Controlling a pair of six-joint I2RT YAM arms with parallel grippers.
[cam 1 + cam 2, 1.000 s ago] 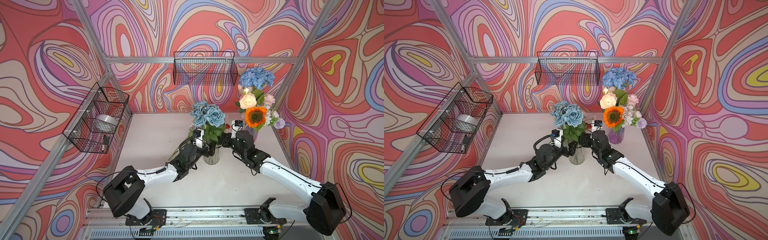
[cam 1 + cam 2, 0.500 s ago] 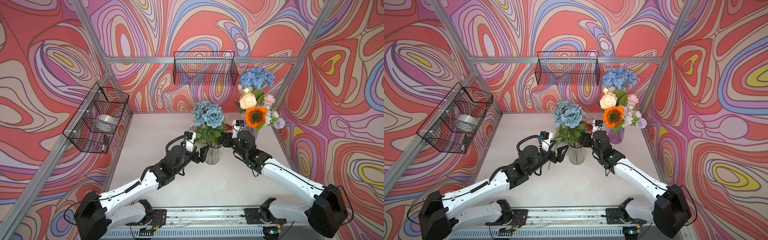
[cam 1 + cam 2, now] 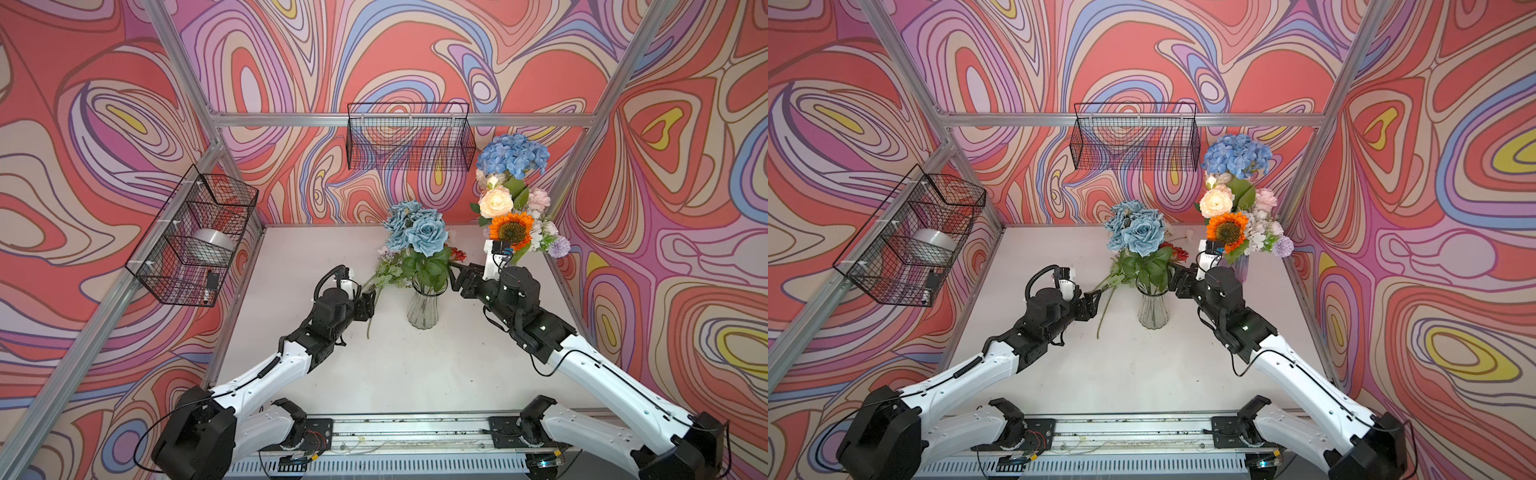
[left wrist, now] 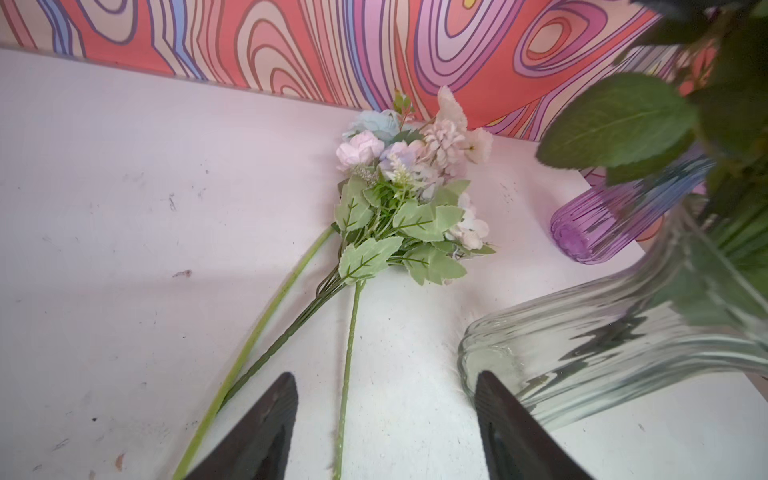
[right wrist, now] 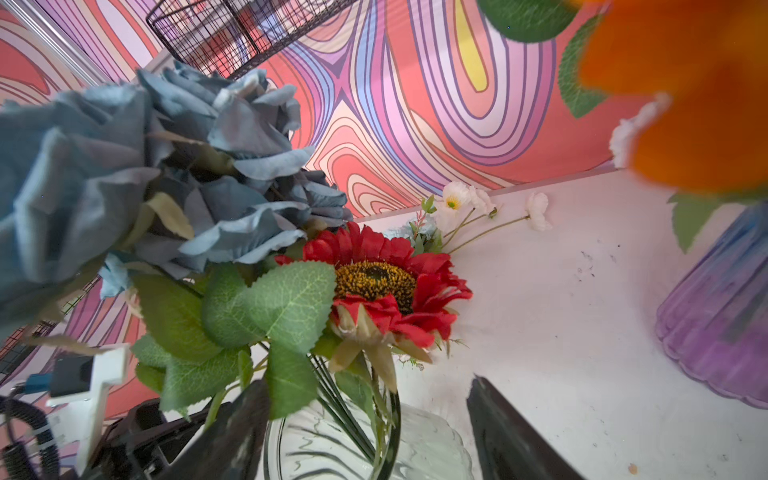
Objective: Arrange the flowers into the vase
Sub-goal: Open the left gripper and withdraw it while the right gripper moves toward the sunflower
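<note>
Left gripper (image 4: 384, 378) has backed off the vase (image 3: 423, 309) to the loose flowers (image 4: 399, 199) lying beside it; jaws narrowing but apart, well above the stems, nothing held (next pick starting, I'd say). Right gripper (image 3: 458, 279) stays wide by the vase, empty; roses (image 3: 417, 235) already in.

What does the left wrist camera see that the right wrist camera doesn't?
Only the left wrist view shows the whole pastel bunch lying on the table, long stems and all. Only the right wrist view shows the red sunflower, the blue roses, the white poppies and a wire basket. Both show the clear vase, the purple vase and the table.
</note>
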